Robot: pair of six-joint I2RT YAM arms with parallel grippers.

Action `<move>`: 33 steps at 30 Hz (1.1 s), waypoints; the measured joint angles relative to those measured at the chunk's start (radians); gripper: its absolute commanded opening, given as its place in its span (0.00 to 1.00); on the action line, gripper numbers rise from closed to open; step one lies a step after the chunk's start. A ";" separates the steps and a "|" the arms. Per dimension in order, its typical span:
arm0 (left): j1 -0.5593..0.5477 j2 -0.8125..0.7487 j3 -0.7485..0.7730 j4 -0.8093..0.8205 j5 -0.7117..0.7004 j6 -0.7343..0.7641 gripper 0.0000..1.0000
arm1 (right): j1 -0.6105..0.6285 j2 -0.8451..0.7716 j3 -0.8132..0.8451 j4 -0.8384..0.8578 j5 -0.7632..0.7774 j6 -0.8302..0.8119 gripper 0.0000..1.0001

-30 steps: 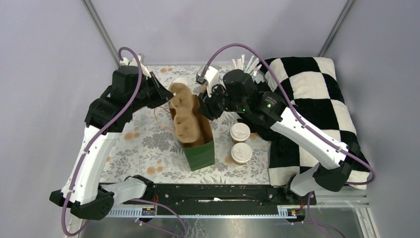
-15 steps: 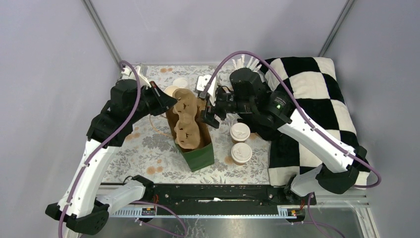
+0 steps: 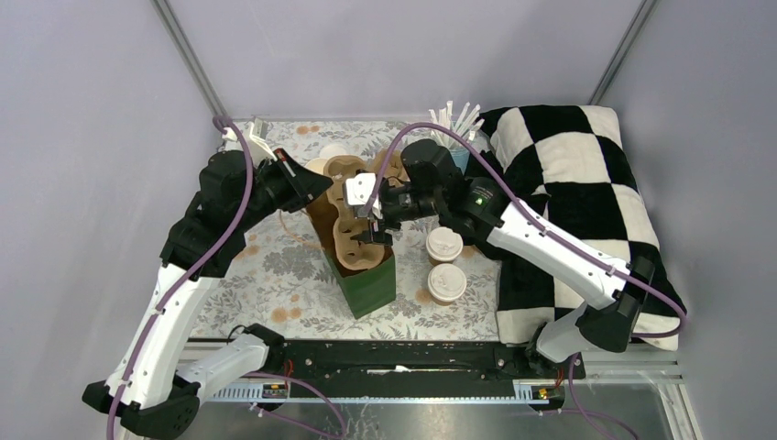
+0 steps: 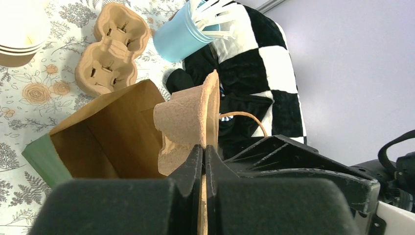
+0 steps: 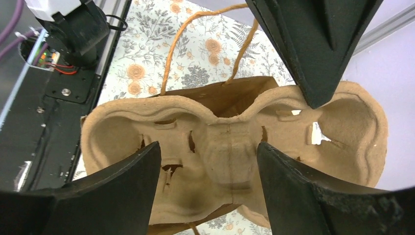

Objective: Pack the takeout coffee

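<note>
The takeout coffee is not packed yet: the upper cup (image 3: 444,245) and the lower cup (image 3: 446,282), both lidded, stand upright on the floral mat (image 3: 266,266) just right of centre in the overhead view, close together and beside the green paper bag (image 3: 368,282). At the bag's open mouth sits the pulp carrier (image 3: 351,220), tilted, its lower end inside; I cannot tell how deep it goes. My left claw (image 4: 204,147) is pinched shut on the carrier's thin rim, coming in from the upper left. My right claw (image 5: 208,186) is spread wide, a finger to each side of the carrier's middle ridge and gripping nothing. Whether the pads touch the pulp I cannot tell. A second carrier (image 4: 110,54), a stack of empty cups (image 4: 19,34) and the blue cup of straws (image 4: 183,34) sit toward the top of the mat, and the checkered cloth (image 3: 586,183) fills the right side. What worries me is that rim grip. Pulp is soft, so if I push down with the right claw while the left one holds, the edge could tear or the carrier could wedge crooked against the bag wall. The bag is light and could tip toward the cups. A twine handle sticks out to the left of it and could snag a finger. My right forearm passes close above the cups, so a careless sweep could knock them over.
</note>
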 measured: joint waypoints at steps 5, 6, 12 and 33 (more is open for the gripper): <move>0.000 0.000 0.000 0.000 0.008 -0.006 0.00 | 0.000 0.016 -0.010 0.020 0.008 -0.064 0.73; 0.000 0.000 0.000 0.000 0.008 -0.006 0.00 | 0.000 0.019 -0.013 0.024 0.013 -0.074 0.71; 0.000 0.000 0.000 -0.005 0.009 -0.006 0.00 | 0.000 0.023 -0.052 0.079 0.027 -0.097 0.59; 0.002 0.044 0.203 -0.258 -0.098 -0.039 0.96 | 0.000 0.032 -0.042 0.040 0.069 -0.181 0.50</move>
